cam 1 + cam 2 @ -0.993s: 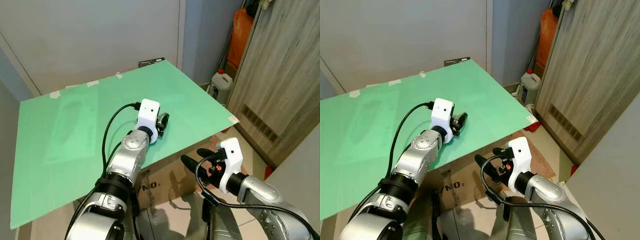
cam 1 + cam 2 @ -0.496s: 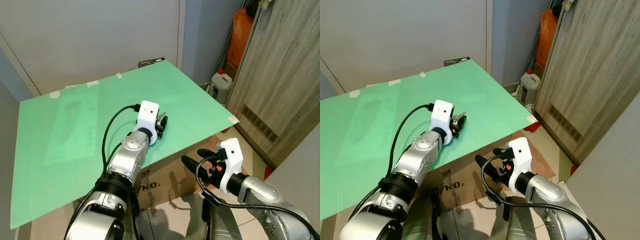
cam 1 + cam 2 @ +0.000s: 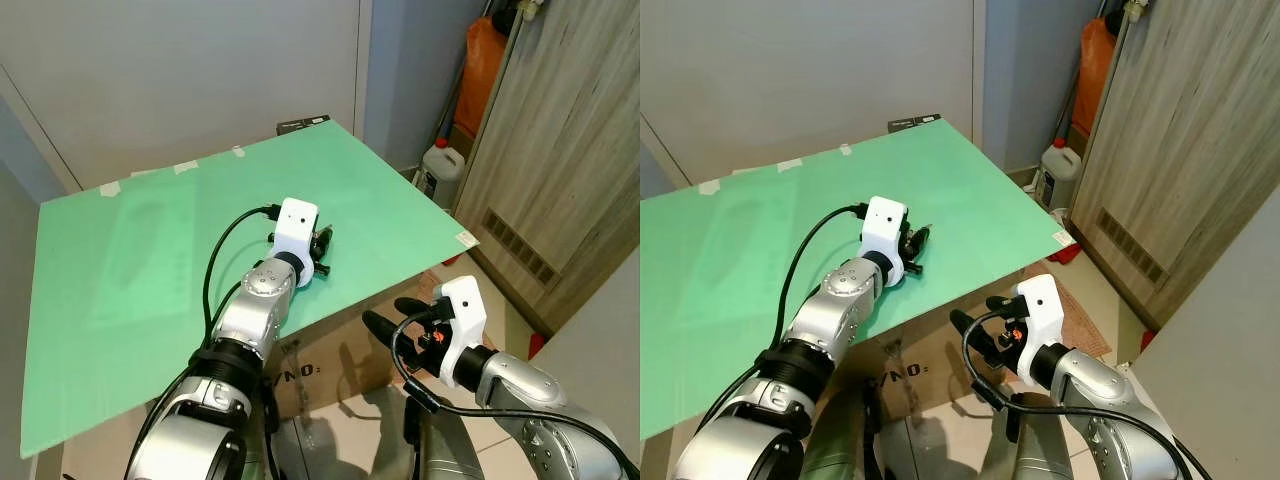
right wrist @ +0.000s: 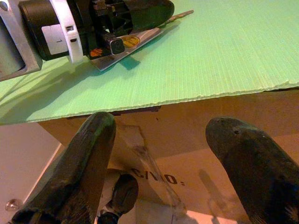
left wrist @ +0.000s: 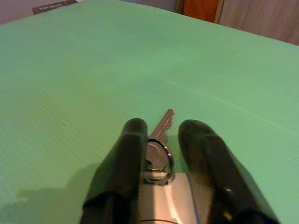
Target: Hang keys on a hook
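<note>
Tape strips [image 3: 187,167] mark the far edge of the green tabletop [image 3: 120,270], with a small dark object [image 3: 303,124] lying at its far right corner. Toward the near right edge of the tabletop, the left gripper [image 5: 161,140] lies low on the surface, its two black fingers [image 5: 128,154] open around a silver key [image 5: 161,130] on a ring; the key blade lies flat on the green sheet and pokes out past the fingertips. A cardboard box [image 3: 330,365] sits beneath that edge. Off the right edge, over the floor, the right gripper [image 4: 168,158] hangs with its fingers [image 4: 88,158] spread wide, grasping nothing. Further right stand a white jug [image 3: 441,165], an orange bag [image 3: 480,70] and a wooden cabinet [image 3: 560,150].
</note>
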`<state>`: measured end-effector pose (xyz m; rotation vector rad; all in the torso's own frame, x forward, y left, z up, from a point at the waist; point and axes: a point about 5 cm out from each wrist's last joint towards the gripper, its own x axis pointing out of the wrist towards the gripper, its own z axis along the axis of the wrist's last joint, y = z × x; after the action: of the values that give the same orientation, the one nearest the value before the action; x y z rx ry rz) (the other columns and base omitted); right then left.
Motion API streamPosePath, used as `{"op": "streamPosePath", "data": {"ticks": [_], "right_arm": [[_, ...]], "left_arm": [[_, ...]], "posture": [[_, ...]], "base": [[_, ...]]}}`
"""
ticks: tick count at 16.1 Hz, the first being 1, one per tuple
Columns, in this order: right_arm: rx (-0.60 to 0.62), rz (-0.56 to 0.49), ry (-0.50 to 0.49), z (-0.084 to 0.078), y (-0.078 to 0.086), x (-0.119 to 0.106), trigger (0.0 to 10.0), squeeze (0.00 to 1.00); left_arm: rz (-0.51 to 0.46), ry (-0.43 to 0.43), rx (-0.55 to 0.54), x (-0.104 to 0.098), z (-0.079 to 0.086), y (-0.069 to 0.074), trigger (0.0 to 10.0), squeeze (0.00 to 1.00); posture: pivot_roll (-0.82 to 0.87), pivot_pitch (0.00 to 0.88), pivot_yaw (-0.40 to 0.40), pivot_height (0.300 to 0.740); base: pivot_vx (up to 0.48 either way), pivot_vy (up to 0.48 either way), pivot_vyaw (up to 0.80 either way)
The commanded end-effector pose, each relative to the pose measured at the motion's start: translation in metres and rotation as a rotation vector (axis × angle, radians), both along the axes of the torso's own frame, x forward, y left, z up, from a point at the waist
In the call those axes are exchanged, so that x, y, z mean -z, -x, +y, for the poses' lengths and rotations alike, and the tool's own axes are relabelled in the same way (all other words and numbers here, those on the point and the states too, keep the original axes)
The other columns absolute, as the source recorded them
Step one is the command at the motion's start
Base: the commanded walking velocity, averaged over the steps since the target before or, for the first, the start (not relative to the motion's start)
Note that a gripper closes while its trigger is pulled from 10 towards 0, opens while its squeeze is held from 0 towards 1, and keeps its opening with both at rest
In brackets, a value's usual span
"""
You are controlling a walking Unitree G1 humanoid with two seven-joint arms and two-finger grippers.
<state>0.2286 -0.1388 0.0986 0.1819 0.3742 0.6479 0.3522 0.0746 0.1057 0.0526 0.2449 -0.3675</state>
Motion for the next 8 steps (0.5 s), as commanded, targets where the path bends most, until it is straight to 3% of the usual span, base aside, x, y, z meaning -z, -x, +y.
{"op": "streamPosePath", "data": {"ticks": [1, 5, 8], "right_arm": [[-0.012, -0.001, 0.003, 0.001, 0.002, -0.001, 10.0, 0.00], [-0.012, 0.002, 0.005, 0.000, 0.003, -0.001, 10.0, 0.00], [-0.012, -0.002, 0.003, 0.002, 0.001, -0.001, 10.0, 0.00]], "left_arm": [[0.015, 0.013, -0.017, -0.002, 0.003, -0.003, 0.0, 0.00], [0.035, 0.041, -0.026, -0.001, 0.005, -0.005, 0.0, 0.00], [-0.075, -0.014, 0.050, -0.013, -0.001, -0.005, 0.0, 0.00]], "posture": [[-0.18, 0.000, 0.060, 0.574], [-0.18, 0.000, 0.057, 0.574], [-0.18, 0.000, 0.057, 0.574]], "base": [[0.000, 0.000, 0.00], [0.000, 0.000, 0.00], [0.000, 0.000, 0.00]]}}
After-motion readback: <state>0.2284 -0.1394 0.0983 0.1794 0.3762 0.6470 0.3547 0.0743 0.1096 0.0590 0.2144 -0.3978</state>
